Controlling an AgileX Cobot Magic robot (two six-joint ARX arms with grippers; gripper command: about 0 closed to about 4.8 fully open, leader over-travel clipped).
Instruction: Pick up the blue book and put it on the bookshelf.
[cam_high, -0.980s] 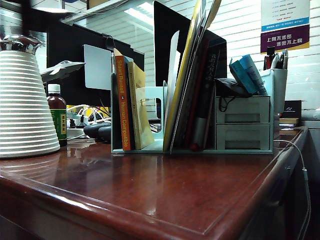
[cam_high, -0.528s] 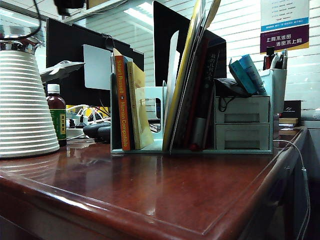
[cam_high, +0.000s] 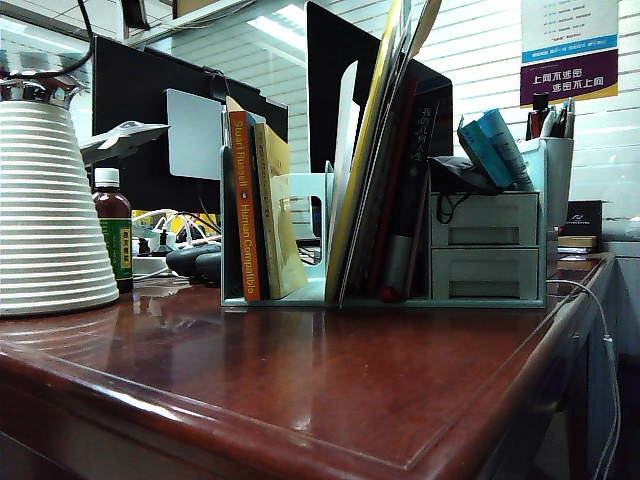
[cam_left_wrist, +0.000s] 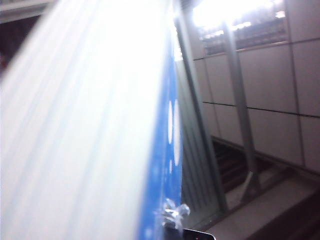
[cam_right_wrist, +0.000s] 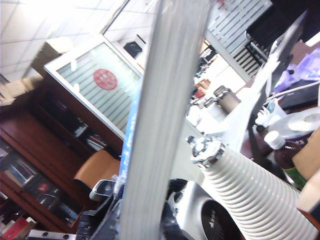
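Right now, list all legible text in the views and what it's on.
"Stuart Russell" and "Human Compatible": spine of the orange book in the bookshelf.
"上网不涉密 涉密不上网": purple band of the wall poster.
"我的几何人生": dark book spine.
Small print on the wall poster and the brown bottle's green label: too small to read.
Red round emblem on a glass panel, right wrist view: blurred.
The blue book, left wrist view: white circles only, no lettering showing.

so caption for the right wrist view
Right claw shut on the blue book, page edges facing the camera, white ribbed jug beside it.
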